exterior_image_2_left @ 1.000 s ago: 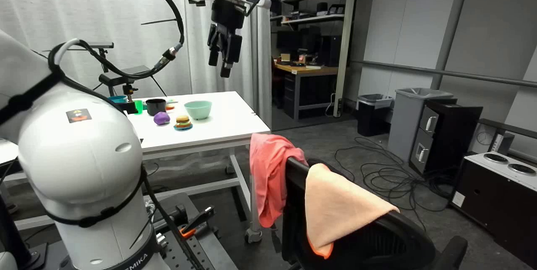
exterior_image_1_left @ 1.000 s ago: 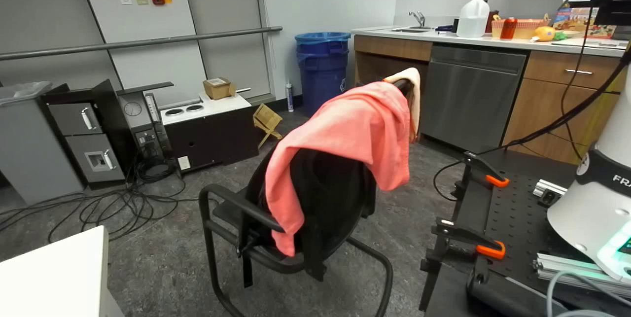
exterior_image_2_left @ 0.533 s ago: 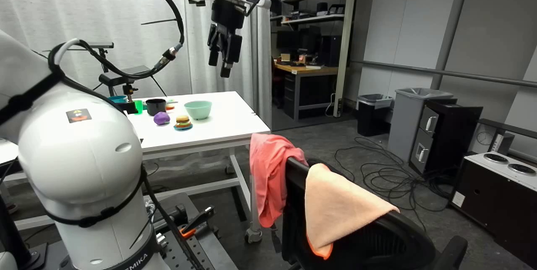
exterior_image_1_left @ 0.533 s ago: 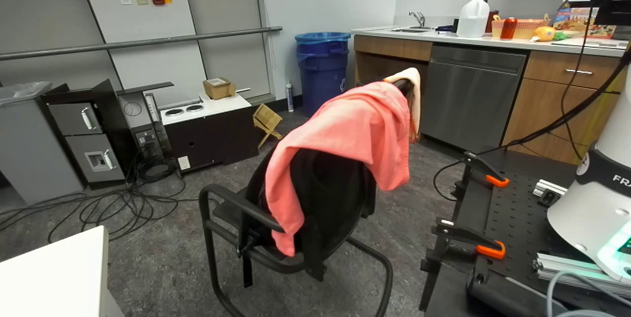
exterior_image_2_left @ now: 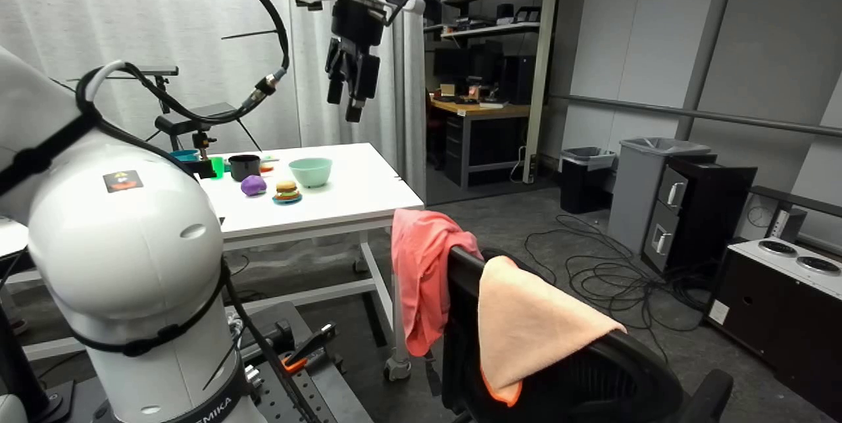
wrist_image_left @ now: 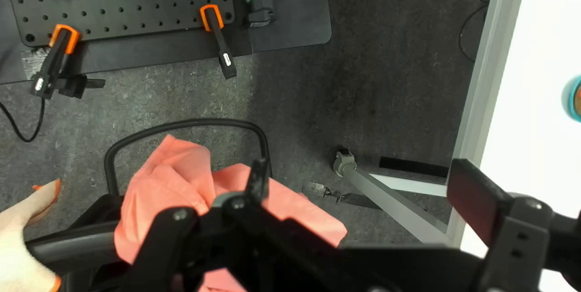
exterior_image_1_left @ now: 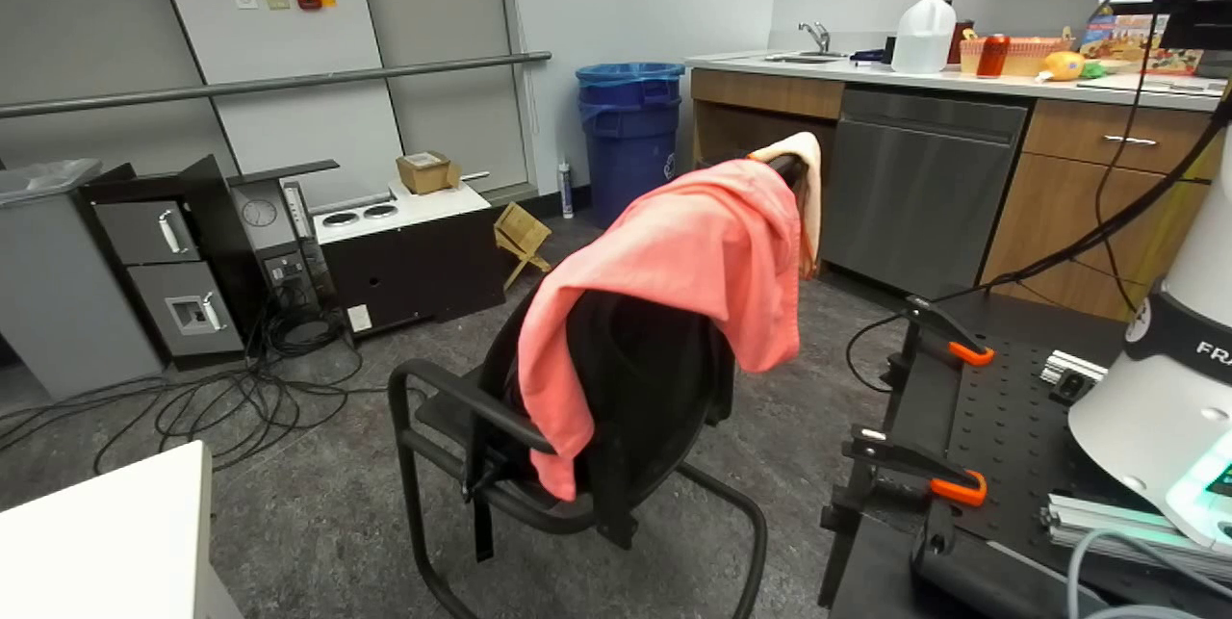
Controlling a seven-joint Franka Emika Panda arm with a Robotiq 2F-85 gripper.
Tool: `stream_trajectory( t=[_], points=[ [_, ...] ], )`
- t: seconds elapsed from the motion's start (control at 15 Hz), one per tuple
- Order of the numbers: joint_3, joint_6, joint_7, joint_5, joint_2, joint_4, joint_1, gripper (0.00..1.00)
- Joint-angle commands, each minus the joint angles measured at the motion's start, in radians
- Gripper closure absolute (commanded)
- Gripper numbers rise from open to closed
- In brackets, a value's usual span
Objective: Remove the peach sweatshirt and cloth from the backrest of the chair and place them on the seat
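The peach sweatshirt (exterior_image_1_left: 674, 234) hangs over the top of the backrest (exterior_image_1_left: 645, 369) of the black chair (exterior_image_1_left: 462, 399). It shows too in an exterior view (exterior_image_2_left: 424, 272) and the wrist view (wrist_image_left: 168, 187). The pale cloth (exterior_image_2_left: 533, 324) lies over the same top edge, beside the sweatshirt; its end shows in the wrist view (wrist_image_left: 20, 237). The seat (exterior_image_1_left: 445, 419) is mostly hidden behind the backrest. My gripper (exterior_image_2_left: 344, 100) points down, high up and apart from both fabrics. In the wrist view the gripper (wrist_image_left: 363, 183) is open, fingers wide apart, with nothing between them.
A white table (exterior_image_2_left: 355, 206) with a green bowl (exterior_image_2_left: 310, 172) and toy food stands near the chair. Orange-tipped clamps (exterior_image_1_left: 958, 489) stick out from the robot's black bench (exterior_image_1_left: 1011, 398). A chair armrest (exterior_image_1_left: 472, 407) rises beside the seat. Cables (exterior_image_1_left: 241, 417) lie on the floor.
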Motion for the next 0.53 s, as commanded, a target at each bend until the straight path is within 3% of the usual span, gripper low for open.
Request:
stream_trajectory(
  t=[0.0, 0.47],
  points=[
    [0.016, 0.018, -0.042, -0.022, 0.023, 0.012, -0.023, 0.0],
    [0.003, 0.112, -0.162, -0.193, 0.121, 0.019, -0.029, 0.0]
  ],
)
